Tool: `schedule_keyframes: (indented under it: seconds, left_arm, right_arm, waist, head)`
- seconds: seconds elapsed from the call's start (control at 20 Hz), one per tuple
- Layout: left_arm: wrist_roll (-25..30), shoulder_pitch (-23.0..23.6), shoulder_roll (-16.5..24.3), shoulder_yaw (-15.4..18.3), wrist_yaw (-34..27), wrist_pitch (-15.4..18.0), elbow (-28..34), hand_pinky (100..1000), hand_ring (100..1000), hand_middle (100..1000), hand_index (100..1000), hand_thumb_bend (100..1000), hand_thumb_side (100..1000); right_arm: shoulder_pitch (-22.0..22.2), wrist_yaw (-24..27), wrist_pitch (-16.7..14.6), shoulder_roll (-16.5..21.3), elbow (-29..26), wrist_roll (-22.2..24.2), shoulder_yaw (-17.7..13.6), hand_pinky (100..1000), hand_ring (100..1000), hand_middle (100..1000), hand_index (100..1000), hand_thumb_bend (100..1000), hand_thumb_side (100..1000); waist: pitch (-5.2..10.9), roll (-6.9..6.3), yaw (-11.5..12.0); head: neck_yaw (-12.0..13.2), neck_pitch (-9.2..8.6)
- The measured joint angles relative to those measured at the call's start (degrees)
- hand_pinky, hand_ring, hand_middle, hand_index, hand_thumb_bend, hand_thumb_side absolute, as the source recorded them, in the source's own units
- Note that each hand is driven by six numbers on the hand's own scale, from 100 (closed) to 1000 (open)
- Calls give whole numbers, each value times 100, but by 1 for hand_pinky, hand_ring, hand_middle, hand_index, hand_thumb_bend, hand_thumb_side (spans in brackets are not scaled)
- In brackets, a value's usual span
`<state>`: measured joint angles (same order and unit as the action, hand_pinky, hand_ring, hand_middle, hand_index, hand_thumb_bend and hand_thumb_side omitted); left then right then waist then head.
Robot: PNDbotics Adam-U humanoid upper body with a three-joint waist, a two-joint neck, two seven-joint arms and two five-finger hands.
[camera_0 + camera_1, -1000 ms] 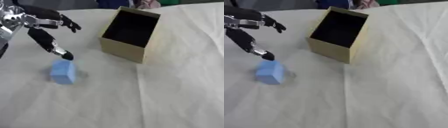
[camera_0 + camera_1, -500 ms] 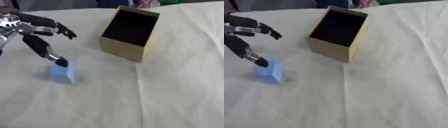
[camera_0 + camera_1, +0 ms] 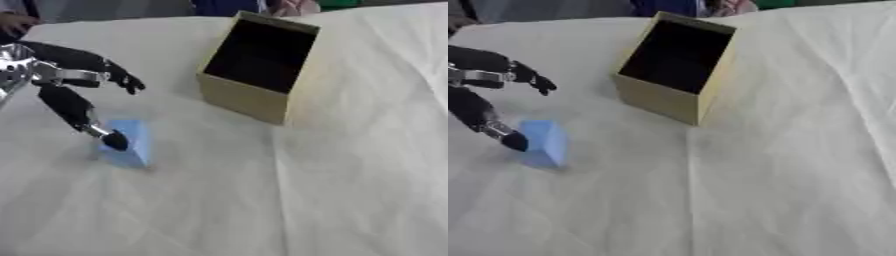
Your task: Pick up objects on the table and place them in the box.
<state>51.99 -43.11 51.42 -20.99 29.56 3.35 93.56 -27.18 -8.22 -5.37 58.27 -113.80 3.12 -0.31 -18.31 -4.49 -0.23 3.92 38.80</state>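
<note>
Left of the open cardboard box [image 3: 258, 70], well apart from it and nearer the camera, on the white tablecloth [image 3: 350, 175] — a small light-blue block [image 3: 131, 142], lying flat. Above the block's left side, not touching it, the thumb tip of the black left hand [image 3: 66, 80], reaching down from the left edge of the view. Above the block and clear of it, the hand's fingers [image 3: 122, 80], spread and only slightly bent, pointing toward the box. No grasp yet: hand released, nothing pinched, no contact yet. Right hand nowhere in sight.

Risks from here, judged from this pose — a push from the thumb alone likely to tip or slide the block toward the box instead of trapping it; fingers closing too high likely to skim its top edge and flick it away; soft cloth underneath likely to wrinkle and let it topple. Later, a lift too low could clip the box's near wall.
</note>
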Motion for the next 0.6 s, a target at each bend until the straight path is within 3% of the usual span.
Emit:
schedule_keyframes:
  seconds: [0.6]
  left_arm:
    - [5, 38, -44, -170, 808, -62, -210, 918, 863, 792, 995, 872, 882]
  right_arm:
    - [47, 2, 12, -4, 0, 4, 0, 814, 857, 849, 929, 192, 1000]
  waist:
    - [0, 2, -11]
  head:
    - [26, 0]
